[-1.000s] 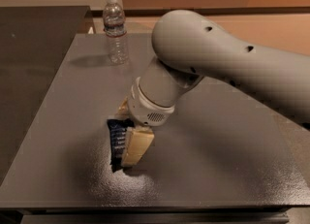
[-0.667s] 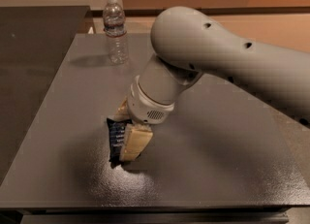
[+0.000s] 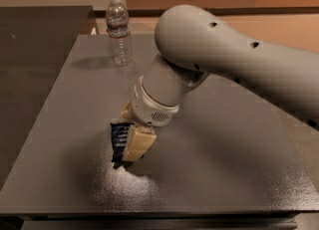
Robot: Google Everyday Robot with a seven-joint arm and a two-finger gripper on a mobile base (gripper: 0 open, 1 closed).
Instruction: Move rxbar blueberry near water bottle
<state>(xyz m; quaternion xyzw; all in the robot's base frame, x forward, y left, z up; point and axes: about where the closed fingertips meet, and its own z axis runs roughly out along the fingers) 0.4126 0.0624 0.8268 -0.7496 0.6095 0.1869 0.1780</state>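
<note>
Claw (image 3: 127,146) is at the near-left of the dark grey flat worktop (image 3: 227,167), pointing down. It is pinched on the rxbar blueberry (image 3: 118,140), a small flat rectangular snack bar in a dark navy-blue wrapper with white text. The bar stands on edge and slightly tilted against the cream-coloured finger (image 3: 139,143) on its right. The other finger is mostly hidden behind the bar and wrist, so I read this as a pinch across the flat faces, not confirmed on both sides. I can't tell if the bar's lower corner is touching the worktop or just clear of it.

Target is the water bottle (image 3: 119,31), small, clear plastic, white cap, thin label band. It stands upright at the far-left edge of the worktop, well apart from the bar.

Handling notes, my judgement:
- The bar is light, so load on the claw is no issue.
- The foil-type wrapper is probably slick, and the bar can pivot or slide in the pinch if I swing fast.
- The body is semi-stiff and the crimped wrapper ends are floppy. Best hold is mid-body across the faces, which looks roughly like what I have.
- Not fragile, so a firm squeeze is fine.
- The bottle looks light and tall, so it tips easily. I want to set the bar down just beside it, with the big grey arm (image 3: 224,55) kept off the cap.
</note>
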